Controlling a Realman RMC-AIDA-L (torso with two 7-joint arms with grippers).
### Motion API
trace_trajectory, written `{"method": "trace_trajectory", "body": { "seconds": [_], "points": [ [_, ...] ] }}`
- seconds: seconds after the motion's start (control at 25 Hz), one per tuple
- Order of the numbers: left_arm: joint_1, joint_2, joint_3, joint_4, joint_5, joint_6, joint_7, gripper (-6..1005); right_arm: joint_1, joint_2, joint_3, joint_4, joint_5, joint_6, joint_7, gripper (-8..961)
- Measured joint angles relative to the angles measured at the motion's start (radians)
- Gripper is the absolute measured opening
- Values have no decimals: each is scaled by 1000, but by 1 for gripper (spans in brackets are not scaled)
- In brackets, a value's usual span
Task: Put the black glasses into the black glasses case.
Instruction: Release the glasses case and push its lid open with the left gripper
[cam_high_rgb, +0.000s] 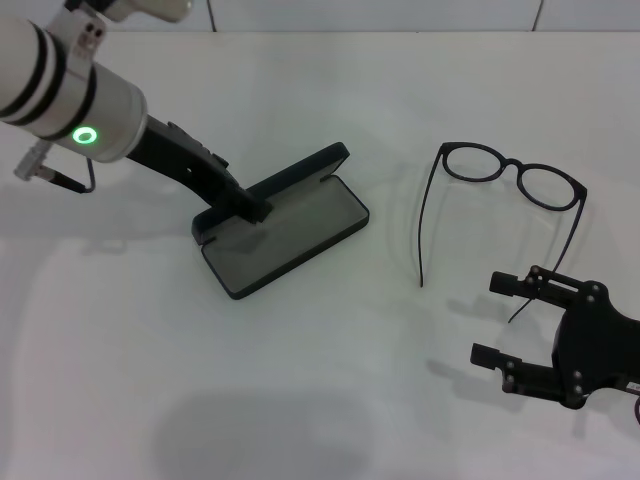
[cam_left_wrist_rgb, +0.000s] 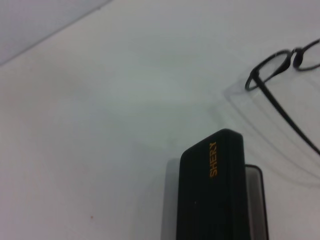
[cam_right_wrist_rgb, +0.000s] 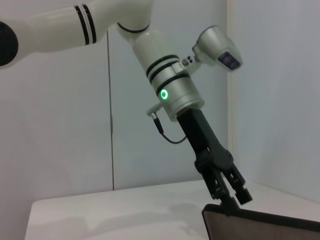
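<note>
The left gripper (cam_high_rgb: 252, 208) is open just above the upright lid of the black glasses case (cam_high_rgb: 290, 225), at the case's left end. Its dark fingers (cam_right_wrist_rgb: 235, 187) point down just above the lid's top edge in the right wrist view. Behind the gripper, the left arm (cam_high_rgb: 60, 95) slopes up and away to the far left, a white cylinder with black bands and a glowing green ring light.

The case lies open on the white table (cam_high_rgb: 320, 400), left of centre, set at a diagonal. Its grey-lined tray faces up on the near side, and the lid stands along the far side. Orange "SHERY" lettering (cam_left_wrist_rgb: 213, 159) shows on the lid's matte black outside.

The black glasses (cam_high_rgb: 510, 180) lie on the table to the right of the case, well apart from it, temple arms unfolded and pointing toward the near edge.

The right gripper (cam_high_rgb: 510, 320) hovers at the near right, just beside the tip of the glasses' right-hand temple arm. Its two black fingers are spread wide, pointing left, and hold nothing.
</note>
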Motion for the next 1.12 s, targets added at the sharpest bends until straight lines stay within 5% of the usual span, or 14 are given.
{"method": "trace_trajectory", "body": {
  "seconds": [1.12],
  "points": [
    [-19,-2,59,-81,15,-88,38,677,2,0,0,1,1,8,0,749]
  ]
}}
